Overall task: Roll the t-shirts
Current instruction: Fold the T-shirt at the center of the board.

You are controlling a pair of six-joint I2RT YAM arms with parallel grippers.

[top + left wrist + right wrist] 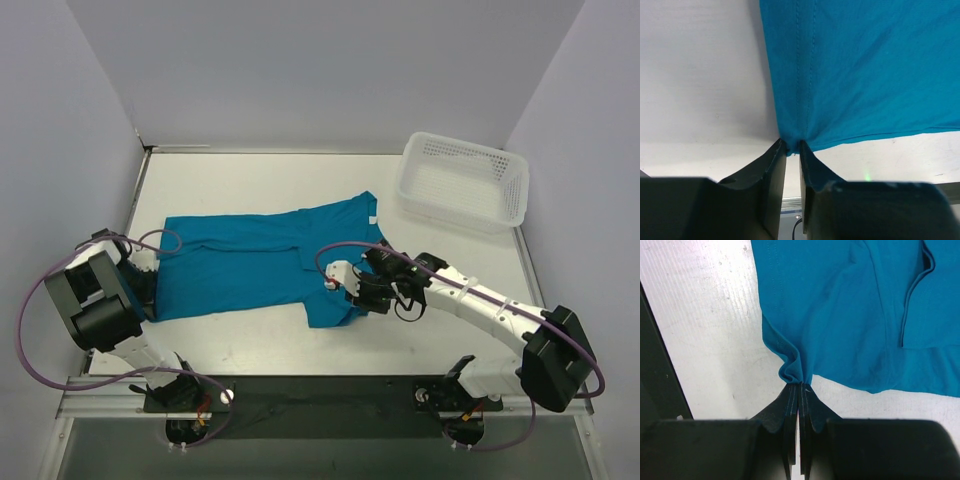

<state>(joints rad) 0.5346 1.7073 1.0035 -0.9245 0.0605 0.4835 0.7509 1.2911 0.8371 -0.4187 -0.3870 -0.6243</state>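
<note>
the teal t-shirt (pixel 250 265) lies across the middle of the table (pixel 230 340), its far side folded over onto the body, its length running from left to right, with one sleeve reaching toward the white basket (pixel 455 210) that stands well apart at the far right corner. the left gripper (pixel 792 145) sits at the shirt's left end, its jaws drawn narrow around a hemmed corner, where the cloth puckers into the small gap between the tips; it appears to be pinching that corner. the right gripper (pixel 799 385) is at the near right edge of the shirt, jaws pressed together on a small bunched fold of cloth. judging by this, the step in hand is taking hold of the near edge at two points, before the near side is folded over; no part of the shirt is rolled yet. the next move likely calls for both arms to lift and carry the held edge together, at the same pace, so the cloth turns over evenly and does not skew. the thin pinches look shallow, so the soft cloth could slip free if pulled hard.
</note>
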